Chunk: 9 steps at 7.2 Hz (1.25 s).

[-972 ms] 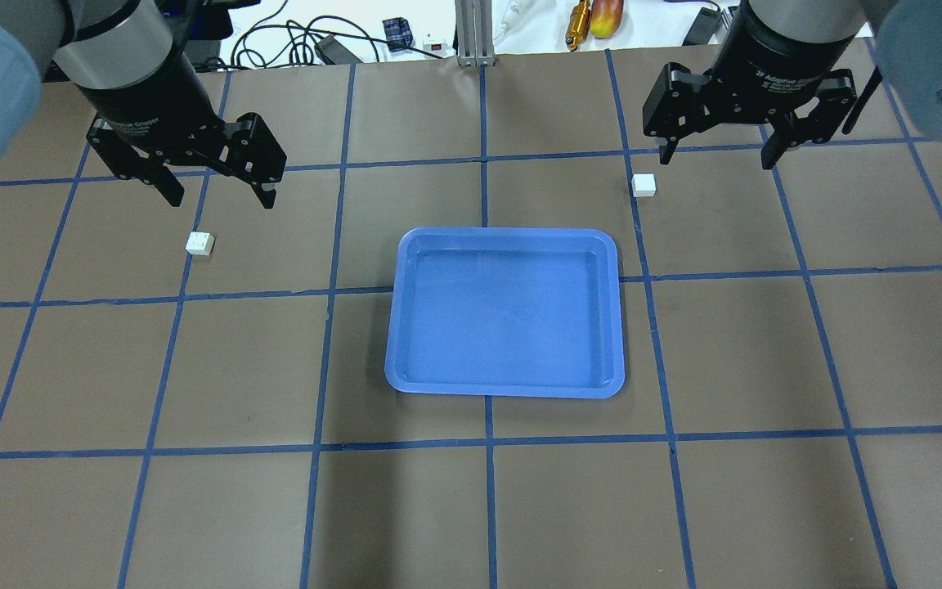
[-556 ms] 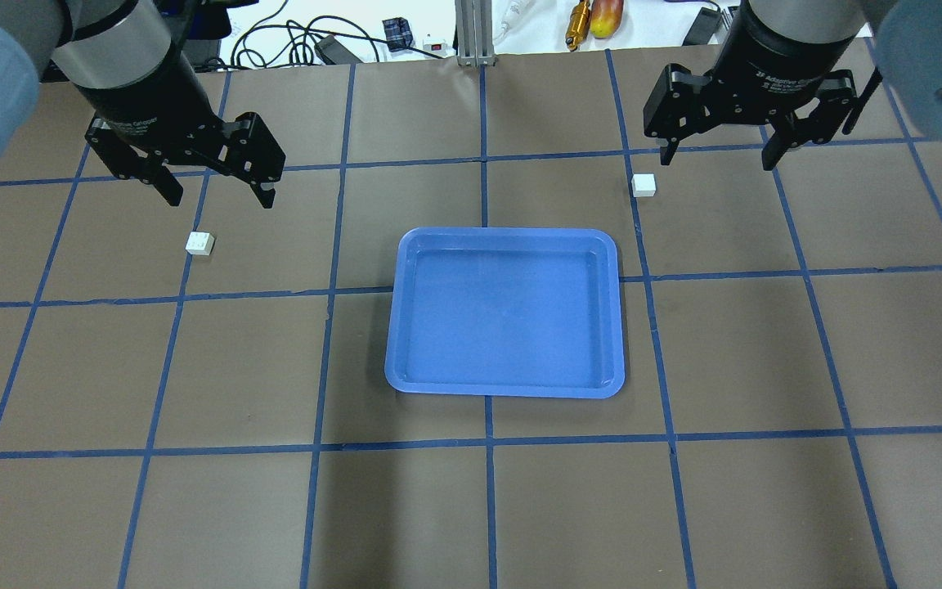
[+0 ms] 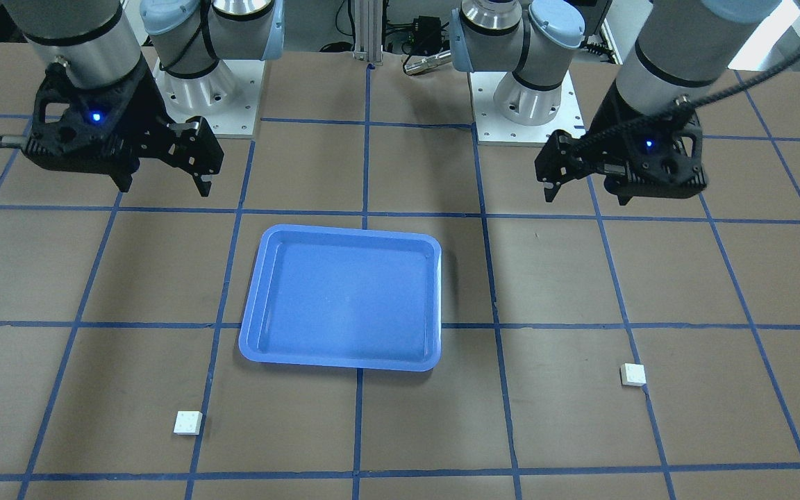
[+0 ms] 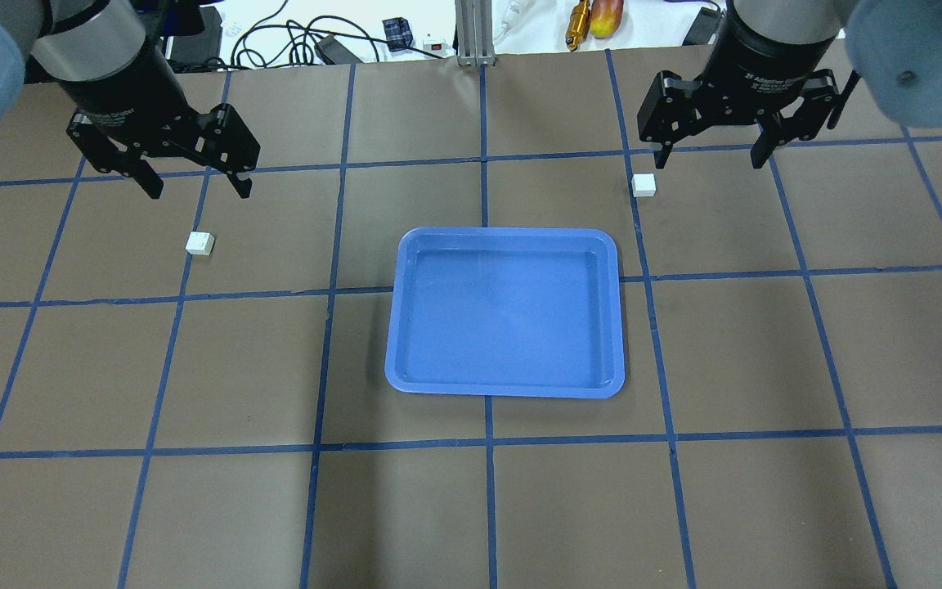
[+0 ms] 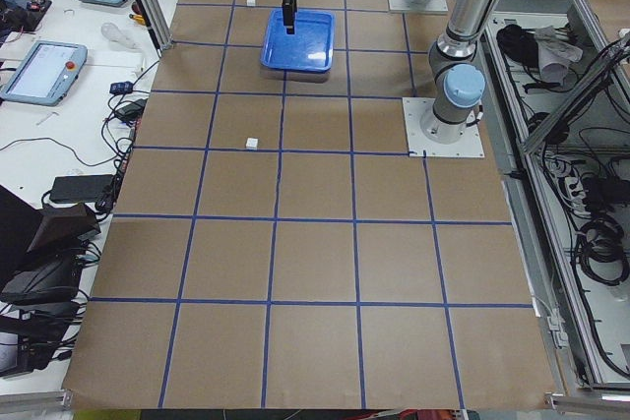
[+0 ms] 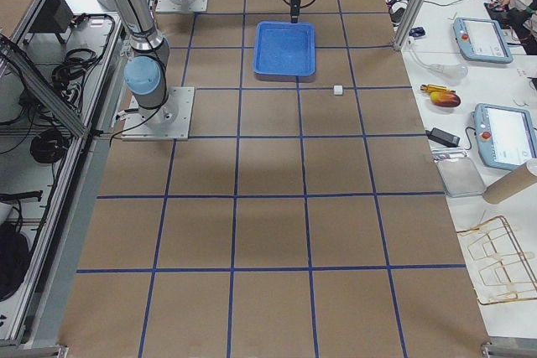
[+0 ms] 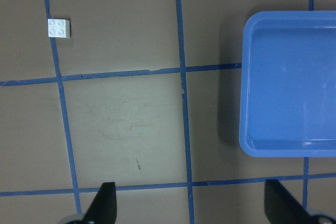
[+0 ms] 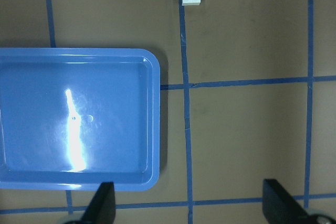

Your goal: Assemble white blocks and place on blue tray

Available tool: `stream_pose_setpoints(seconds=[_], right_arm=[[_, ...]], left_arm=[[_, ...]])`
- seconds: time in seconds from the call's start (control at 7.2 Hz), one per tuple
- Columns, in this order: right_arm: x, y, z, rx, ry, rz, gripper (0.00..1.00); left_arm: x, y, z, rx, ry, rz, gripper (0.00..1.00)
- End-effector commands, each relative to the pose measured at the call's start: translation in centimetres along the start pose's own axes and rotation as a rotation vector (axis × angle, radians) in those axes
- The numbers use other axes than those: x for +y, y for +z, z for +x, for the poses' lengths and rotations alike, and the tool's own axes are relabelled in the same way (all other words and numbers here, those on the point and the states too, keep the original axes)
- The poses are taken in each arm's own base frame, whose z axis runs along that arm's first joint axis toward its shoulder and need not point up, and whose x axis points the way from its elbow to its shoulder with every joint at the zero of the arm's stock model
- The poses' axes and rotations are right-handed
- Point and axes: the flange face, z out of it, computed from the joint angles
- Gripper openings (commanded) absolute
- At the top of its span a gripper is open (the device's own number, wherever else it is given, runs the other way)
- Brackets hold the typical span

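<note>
White blocks lie apart on the tabletop [image 4: 471, 507], unmoved: one [image 4: 199, 243] left of the blue tray [image 4: 508, 232], one [image 4: 643, 185] near its far right corner. The left claw [image 4: 199, 192] and right claw [image 4: 709, 162], both spread wide and empty, have shifted slightly farther out, the left more. Nothing is picked up yet. Bare tabletop surrounds each block, and the tray rim is well clear.

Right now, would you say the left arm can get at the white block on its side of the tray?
Probably yes. The left pincer hangs open, nothing stands between it and the white block, and the blue tray sits off to one side.
</note>
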Motion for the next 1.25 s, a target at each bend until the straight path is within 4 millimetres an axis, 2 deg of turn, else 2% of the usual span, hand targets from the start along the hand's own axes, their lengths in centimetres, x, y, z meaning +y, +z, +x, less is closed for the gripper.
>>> stream_pose_setpoints(seconds=[0.0, 0.14, 0.28, 0.42, 0.69, 0.97, 1.11], right_arm=[[-2.7, 1.8, -0.5, -0.044, -0.42, 0.065, 1.0], [-4.0, 3.1, -0.4, -0.046, -0.642, 0.093, 1.0], [-5.9, 6.0, 0.4, -0.051, -0.748, 0.067, 1.0], [-7.2, 8.2, 2.2, -0.061, -0.882, 0.048, 1.0], [-9.7, 11.4, 7.1, -0.107, -1.118, 0.079, 1.0], [-13.3, 16.2, 13.0, -0.209, -1.174, 0.198, 1.0], [-14.8, 18.1, 14.3, -0.196, -1.242, 0.266, 1.0]], left_arm=[[-3.8, 4.2, -7.5, 0.008, 0.002, -0.014, 1.0], [-6.3, 7.0, -10.0, 0.003, 0.03, 0.008, 1.0], [-8.3, 10.7, -12.6, 0.013, 0.064, -0.008, 1.0], [-10.1, 13.7, -13.5, 0.014, 0.071, -0.013, 1.0], [-12.0, 18.6, -14.1, 0.03, 0.084, -0.049, 1.0], [-13.3, 23.1, -14.8, 0.038, 0.221, -0.075, 1.0], [-13.5, 24.8, -14.9, 0.048, 0.225, -0.1, 1.0]])
